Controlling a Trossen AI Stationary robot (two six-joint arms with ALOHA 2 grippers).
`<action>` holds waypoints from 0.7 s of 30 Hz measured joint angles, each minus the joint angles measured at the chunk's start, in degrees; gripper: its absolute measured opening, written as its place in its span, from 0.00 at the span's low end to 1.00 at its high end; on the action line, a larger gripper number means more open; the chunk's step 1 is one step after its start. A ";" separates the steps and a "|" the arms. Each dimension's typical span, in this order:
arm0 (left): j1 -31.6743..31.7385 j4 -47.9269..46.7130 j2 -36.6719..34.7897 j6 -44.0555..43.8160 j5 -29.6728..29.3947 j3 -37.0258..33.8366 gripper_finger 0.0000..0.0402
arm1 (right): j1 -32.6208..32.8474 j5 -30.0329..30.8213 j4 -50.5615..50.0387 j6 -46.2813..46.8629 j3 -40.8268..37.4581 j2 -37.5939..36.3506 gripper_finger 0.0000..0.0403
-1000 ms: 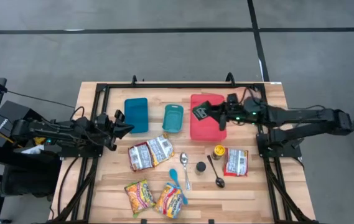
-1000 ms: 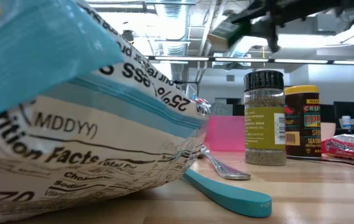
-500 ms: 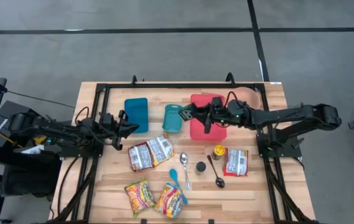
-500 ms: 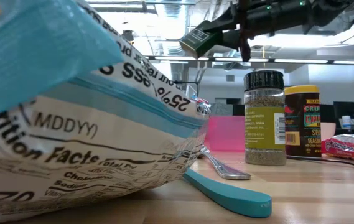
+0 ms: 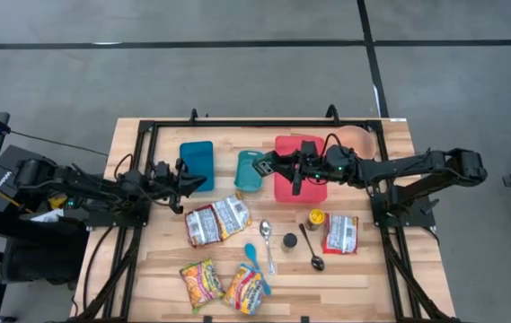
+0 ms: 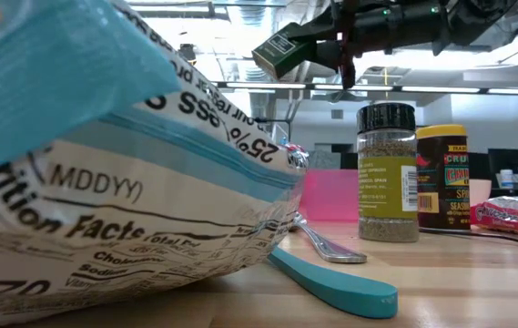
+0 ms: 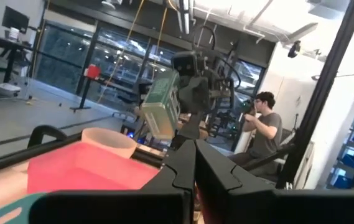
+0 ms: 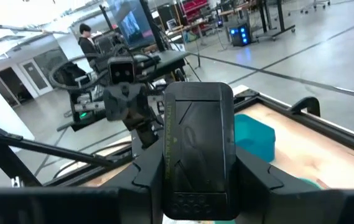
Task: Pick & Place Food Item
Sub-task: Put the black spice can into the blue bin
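Note:
My right gripper (image 5: 276,164) reaches from the table's right and is shut on a small dark green box (image 5: 263,163), held high above the left edge of the red container (image 5: 298,179) and the teal container (image 5: 249,170). The box also shows in the low view (image 6: 281,53), the right wrist view (image 8: 198,149) and the left wrist view (image 7: 161,102). My left gripper (image 5: 186,178) is shut and empty, just near the blue container (image 5: 197,161), pointing toward the table's right. My right gripper pinches the dark green box by its two narrow sides (image 8: 167,158) between its two fingers. The fingers come level from the table's right. The box sticks out beyond the fingertips toward the left, tilted, lifted clear of the table and containers.
Snack packets (image 5: 217,219) (image 5: 199,280) (image 5: 246,287) (image 5: 340,233) lie on the near half of the table, with two spice jars (image 5: 315,218) (image 5: 288,240), spoons (image 5: 267,240) (image 5: 313,251) and a teal spatula (image 5: 253,260). A peach bowl (image 5: 354,139) stands far right. A person sits beyond the table (image 7: 264,127).
My right gripper has gone toward the table's left with the dark green box, from over the red container's middle to its left edge beside the teal container; the box stays lifted clear. My left gripper has gone a little toward the table's right, by the blue container.

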 joint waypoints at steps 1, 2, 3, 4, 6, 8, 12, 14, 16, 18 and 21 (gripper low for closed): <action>0.38 -0.54 0.68 -0.08 0.26 0.85 0.00 | 0.11 0.00 0.02 -0.18 0.00 0.02 0.30; 0.84 -1.32 1.41 -0.21 0.76 1.72 0.00 | 0.23 0.00 0.19 -0.20 0.00 0.02 0.30; 1.32 -1.91 2.22 -0.26 1.42 2.59 0.00 | 0.36 0.01 0.39 -0.21 0.00 0.02 0.30; 1.82 -2.50 3.06 -0.28 2.37 3.60 0.00 | 0.41 0.00 0.42 -0.21 0.00 0.02 0.30; 2.84 -3.36 4.51 -0.72 4.87 5.52 0.01 | 0.73 -0.02 0.23 -0.31 0.00 0.02 0.31; 4.09 -4.50 5.62 -1.80 6.95 7.03 0.03 | 0.99 -0.02 0.26 -0.65 0.00 0.02 0.33; 6.66 -4.78 7.55 -4.11 8.08 8.49 0.12 | 1.92 -0.02 0.41 -0.82 0.00 0.02 0.31; 8.03 -4.76 8.23 -6.46 8.21 8.57 0.18 | 2.35 -0.06 0.55 -1.19 0.00 0.02 0.30; 9.70 -4.89 8.99 -9.39 10.40 8.58 0.25 | 2.76 -0.07 0.89 -1.66 0.00 0.02 0.30; 11.51 -4.64 9.66 -12.18 14.71 8.56 0.32 | 3.06 -0.06 1.82 -1.68 0.00 0.02 0.30; 13.78 -1.95 11.03 -15.94 20.50 8.56 0.40 | 3.03 -0.99 3.07 -1.67 0.00 0.02 0.32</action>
